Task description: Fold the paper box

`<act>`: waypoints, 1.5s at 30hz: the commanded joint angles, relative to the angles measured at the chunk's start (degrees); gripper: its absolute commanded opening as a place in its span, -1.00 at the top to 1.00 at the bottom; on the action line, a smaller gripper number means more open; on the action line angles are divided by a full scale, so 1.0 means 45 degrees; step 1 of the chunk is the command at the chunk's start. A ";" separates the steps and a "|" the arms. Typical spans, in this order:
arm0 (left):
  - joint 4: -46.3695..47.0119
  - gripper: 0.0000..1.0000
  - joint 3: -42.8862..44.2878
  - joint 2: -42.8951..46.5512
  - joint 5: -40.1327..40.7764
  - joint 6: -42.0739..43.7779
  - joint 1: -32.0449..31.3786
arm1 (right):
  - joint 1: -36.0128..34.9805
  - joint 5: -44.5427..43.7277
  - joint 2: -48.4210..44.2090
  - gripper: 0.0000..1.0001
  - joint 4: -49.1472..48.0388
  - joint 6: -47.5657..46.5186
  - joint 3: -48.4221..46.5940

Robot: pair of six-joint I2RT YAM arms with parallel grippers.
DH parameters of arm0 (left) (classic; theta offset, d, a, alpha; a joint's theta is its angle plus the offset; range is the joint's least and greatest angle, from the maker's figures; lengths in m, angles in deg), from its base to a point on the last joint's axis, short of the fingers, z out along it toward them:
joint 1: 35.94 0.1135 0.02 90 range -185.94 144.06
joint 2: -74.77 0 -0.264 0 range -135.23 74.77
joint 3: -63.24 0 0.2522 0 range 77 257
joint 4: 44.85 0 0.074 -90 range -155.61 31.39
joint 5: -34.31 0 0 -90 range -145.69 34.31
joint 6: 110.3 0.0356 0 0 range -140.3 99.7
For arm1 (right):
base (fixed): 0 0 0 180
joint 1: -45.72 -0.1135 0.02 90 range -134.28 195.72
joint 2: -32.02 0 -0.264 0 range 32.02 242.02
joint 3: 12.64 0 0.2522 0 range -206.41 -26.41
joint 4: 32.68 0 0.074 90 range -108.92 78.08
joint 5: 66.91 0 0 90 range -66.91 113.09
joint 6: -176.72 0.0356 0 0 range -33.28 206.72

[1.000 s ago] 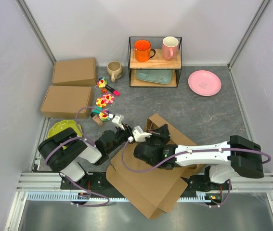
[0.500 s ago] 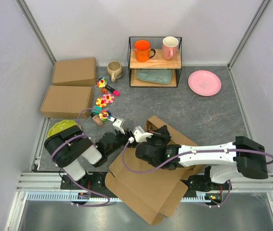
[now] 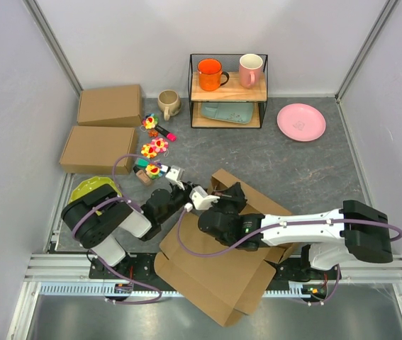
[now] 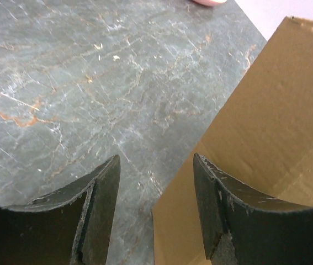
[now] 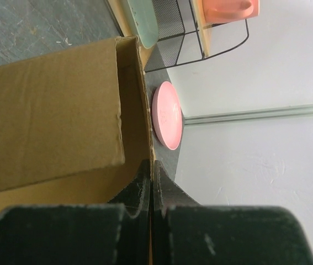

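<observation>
One brown corrugated paper box point(image 3: 215, 273) lies at the near edge of the marbled bench point(image 3: 307, 170); left gripper point(image 4: 156, 165) gapes beside it, right gripper point(image 5: 149, 168) pinches its upright flap.

Quick camera rundown: our top view sits high behind both arm bases and looks down and forward over the whole table point(image 3: 293, 170), right to the back wall. Our left wrist cam hangs low and close, peering past the left gripper point(image 4: 156, 157) at bare tabletop and an edge of the paper box point(image 4: 266, 127). Our right wrist cam is rolled sideways, tight against the cardboard, facing the pink plate point(image 5: 167, 117) and wire shelf point(image 5: 170, 16). All three catch the box, and we see the plate and shelf from above too.
</observation>
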 commanded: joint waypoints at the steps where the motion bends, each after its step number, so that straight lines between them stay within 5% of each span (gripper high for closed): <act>1: 0.4840 -0.25 0.0681 0.0250 -0.0058 0.0623 0.0236 | 0.0207 -0.0059 0.0395 1.00 -0.2861 -0.1611 -0.0038; 14: 0.4859 -0.36 0.1657 -0.0609 -0.0897 0.0642 0.1330 | 0.1497 0.0898 0.0551 1.00 -0.5559 -0.3568 0.0041; 15: 0.4859 -0.41 0.1697 -0.0629 -0.0975 0.0661 0.1350 | 0.1516 0.0898 0.0571 1.00 -0.5579 -0.3529 0.0041; 16: 0.4859 -0.88 0.1755 -0.0610 -0.1111 0.0623 0.1369 | 0.1516 0.0918 0.0590 1.00 -0.5559 -0.3510 0.0041; 17: 0.4859 -0.96 0.1795 -0.0591 -0.1268 0.0526 0.1427 | 0.1516 0.0918 0.0571 1.00 -0.5540 -0.3490 0.0021; 45: 0.3729 -0.99 0.0039 0.2571 -0.2011 0.1540 0.2951 | 0.1614 0.1211 -0.0113 1.00 -0.4856 -0.3061 0.0060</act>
